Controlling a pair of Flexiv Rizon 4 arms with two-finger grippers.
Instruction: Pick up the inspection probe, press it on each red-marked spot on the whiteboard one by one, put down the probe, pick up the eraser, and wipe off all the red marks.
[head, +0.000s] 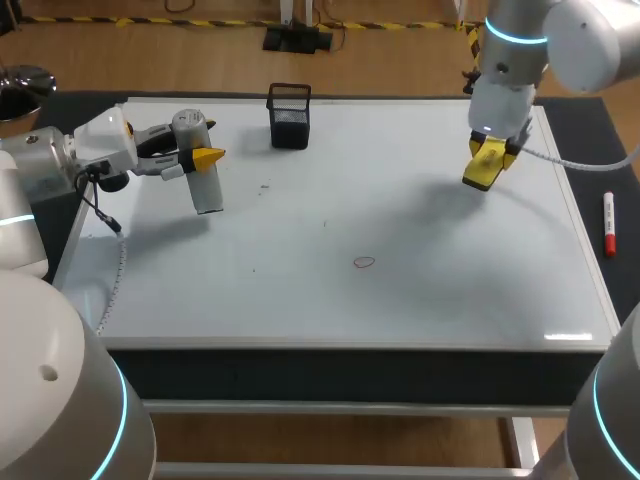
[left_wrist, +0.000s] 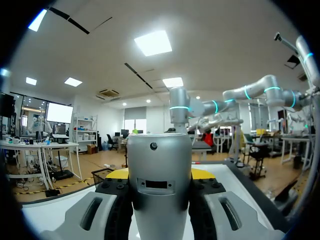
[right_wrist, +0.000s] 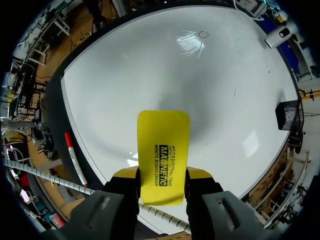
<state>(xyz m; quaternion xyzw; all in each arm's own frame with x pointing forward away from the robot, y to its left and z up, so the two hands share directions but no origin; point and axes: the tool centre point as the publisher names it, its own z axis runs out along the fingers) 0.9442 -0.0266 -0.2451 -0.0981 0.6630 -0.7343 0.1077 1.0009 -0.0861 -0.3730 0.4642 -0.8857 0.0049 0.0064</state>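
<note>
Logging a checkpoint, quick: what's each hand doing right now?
Left hand: closed on the inspection probe.
Right hand: closed on the yellow eraser.

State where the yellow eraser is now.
Head view, right side: the eraser is clamped in the right pincer above the far right part of the whiteboard.

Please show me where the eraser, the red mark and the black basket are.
eraser (right_wrist: 163, 155), right wrist view, middle of its yellow face
red mark (head: 364, 262), head view, the small ring itself
black basket (head: 290, 130), head view, its front wall
</note>
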